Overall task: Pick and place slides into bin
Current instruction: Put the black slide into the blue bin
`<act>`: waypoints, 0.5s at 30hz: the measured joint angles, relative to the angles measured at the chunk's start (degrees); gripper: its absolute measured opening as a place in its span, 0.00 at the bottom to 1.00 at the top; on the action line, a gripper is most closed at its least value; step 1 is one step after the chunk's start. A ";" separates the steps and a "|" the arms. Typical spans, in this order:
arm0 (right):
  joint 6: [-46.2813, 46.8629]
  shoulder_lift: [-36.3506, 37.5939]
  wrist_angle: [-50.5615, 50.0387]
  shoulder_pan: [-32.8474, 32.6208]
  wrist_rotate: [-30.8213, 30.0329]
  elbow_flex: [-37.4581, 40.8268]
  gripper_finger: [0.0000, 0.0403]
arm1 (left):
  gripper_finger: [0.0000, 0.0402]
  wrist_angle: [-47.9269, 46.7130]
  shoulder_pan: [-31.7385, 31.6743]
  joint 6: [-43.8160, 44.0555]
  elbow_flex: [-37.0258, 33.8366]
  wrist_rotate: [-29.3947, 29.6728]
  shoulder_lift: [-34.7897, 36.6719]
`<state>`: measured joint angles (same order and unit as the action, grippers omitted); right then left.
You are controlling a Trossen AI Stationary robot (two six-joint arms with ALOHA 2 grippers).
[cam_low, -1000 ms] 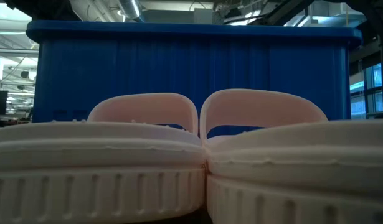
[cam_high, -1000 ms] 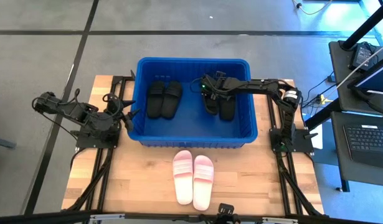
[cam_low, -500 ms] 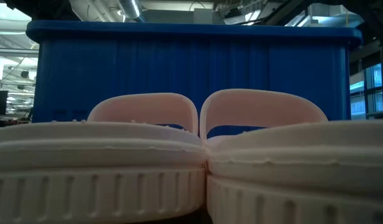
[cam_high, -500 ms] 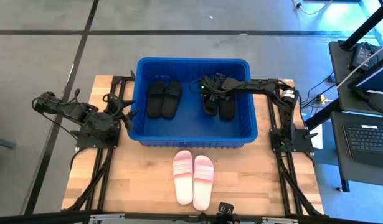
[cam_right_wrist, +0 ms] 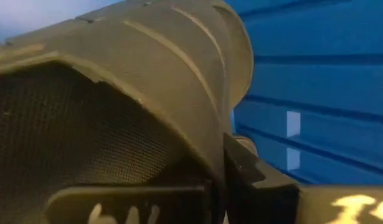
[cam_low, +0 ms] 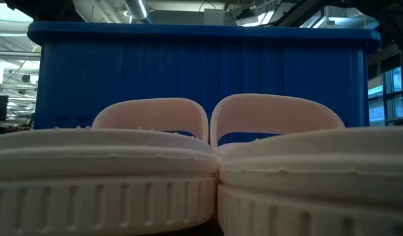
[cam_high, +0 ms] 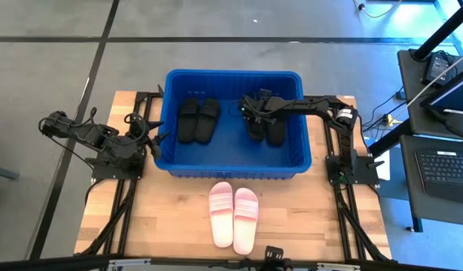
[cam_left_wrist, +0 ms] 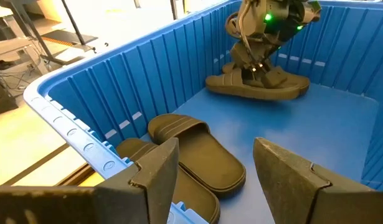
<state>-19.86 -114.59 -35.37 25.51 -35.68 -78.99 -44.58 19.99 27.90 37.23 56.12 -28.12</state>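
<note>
The left wrist view shows the right gripper [cam_left_wrist: 256,67] pinching a matte black strapped slide [cam_left_wrist: 256,85] inside the bright blue plastic bin [cam_left_wrist: 73,134]; left gripper [cam_left_wrist: 231,180] spread.

4 black slides [cam_left_wrist: 197,155] in bin [cam_left_wrist: 147,81].

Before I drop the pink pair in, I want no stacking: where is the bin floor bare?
The blue plastic bin has a bare strip down its middle, between the left pair of black slides and the right pair of black slides. The floor along the near wall is also free. The right side is crowded: the right gripper is shut on a slide there.
</note>
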 joint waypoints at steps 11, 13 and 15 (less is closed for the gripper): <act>1.60 -0.13 -4.22 -1.58 -3.27 0.10 0.04 | 0.50 0.00 0.01 -0.03 0.00 -0.02 0.01; 1.95 -0.13 -4.07 -1.55 -2.70 0.10 0.05 | 0.50 0.00 0.01 -0.02 0.00 -0.02 0.01; 2.01 -0.13 -4.01 -1.56 -2.43 0.10 0.06 | 0.50 0.02 0.02 -0.02 0.00 -0.02 0.02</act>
<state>-17.85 -114.72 -39.38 23.94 -38.11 -78.89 -44.56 20.01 27.88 37.23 56.10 -28.10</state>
